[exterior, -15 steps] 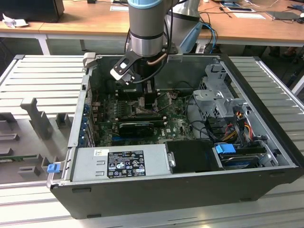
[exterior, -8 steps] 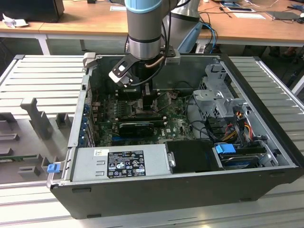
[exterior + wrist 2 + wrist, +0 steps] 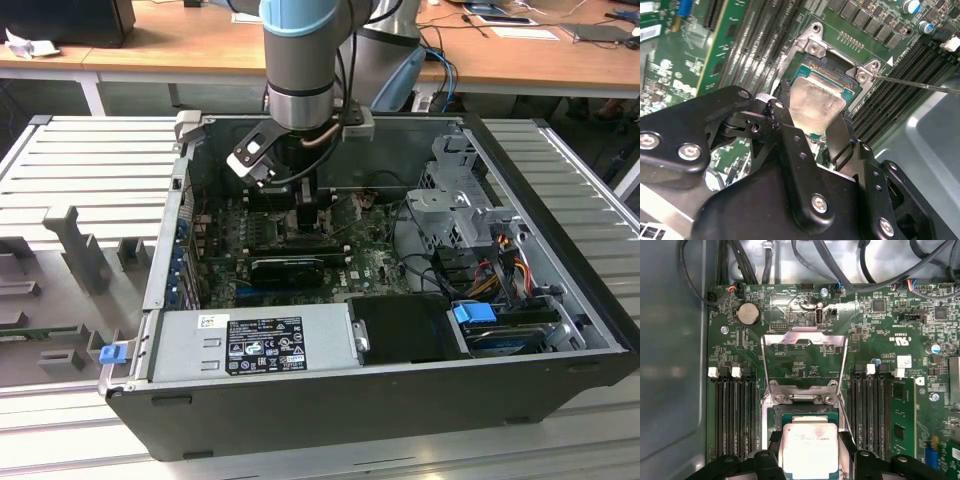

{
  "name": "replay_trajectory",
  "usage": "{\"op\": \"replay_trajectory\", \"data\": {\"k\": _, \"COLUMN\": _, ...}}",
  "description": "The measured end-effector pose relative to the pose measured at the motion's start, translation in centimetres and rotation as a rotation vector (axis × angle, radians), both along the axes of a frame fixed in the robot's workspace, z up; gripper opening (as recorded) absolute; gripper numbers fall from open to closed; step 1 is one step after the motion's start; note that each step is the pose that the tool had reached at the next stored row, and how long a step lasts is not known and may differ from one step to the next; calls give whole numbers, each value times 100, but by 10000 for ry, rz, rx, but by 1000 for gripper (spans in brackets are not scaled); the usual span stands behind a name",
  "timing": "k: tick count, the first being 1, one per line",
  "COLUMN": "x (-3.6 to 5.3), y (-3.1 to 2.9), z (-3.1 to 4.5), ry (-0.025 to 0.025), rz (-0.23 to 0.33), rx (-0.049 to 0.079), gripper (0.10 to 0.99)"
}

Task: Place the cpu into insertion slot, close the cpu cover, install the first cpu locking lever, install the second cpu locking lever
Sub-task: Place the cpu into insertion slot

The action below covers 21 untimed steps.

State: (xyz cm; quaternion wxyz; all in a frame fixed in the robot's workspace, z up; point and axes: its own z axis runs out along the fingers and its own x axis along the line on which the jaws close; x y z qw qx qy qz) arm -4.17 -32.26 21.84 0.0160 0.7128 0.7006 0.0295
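Observation:
My gripper [image 3: 808, 113] hangs low over the motherboard inside the open computer case [image 3: 560, 300], its fingers [image 3: 785, 127] shut on two opposite edges of the cpu [image 3: 818, 99]. The cpu [image 3: 810, 445] is a pale silver square lying level in or just over the insertion slot [image 3: 805, 413]; I cannot tell whether it is seated. Beyond the slot the cpu cover [image 3: 771, 360] is swung open, with the board visible through its cut-out. A thin locking lever [image 3: 920, 85] sticks out free beside the insertion slot [image 3: 830, 68]. In the exterior view the gripper [image 3: 305, 222] is at the board's middle.
Long black memory slots [image 3: 735, 410] run along both sides of the socket, one holding a green module [image 3: 902, 415]. Cables [image 3: 840, 265] cross the case wall past the cover. A power supply [image 3: 255, 345] and drive cage [image 3: 470, 215] crowd the case.

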Motion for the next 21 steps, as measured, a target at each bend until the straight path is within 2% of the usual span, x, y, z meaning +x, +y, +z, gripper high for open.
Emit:
{"op": "replay_trajectory", "data": {"k": 5, "x": -1, "y": 26, "z": -96, "ry": 0, "rz": -2, "rx": -1, "gripper": 525}}
{"op": "replay_trajectory", "data": {"k": 16, "x": -2, "y": 37, "z": -175, "ry": 1, "rz": -3, "rx": -3, "gripper": 525}}
{"op": "replay_trajectory", "data": {"k": 21, "x": -2, "y": 37, "z": -175, "ry": 1, "rz": -3, "rx": -6, "gripper": 525}}
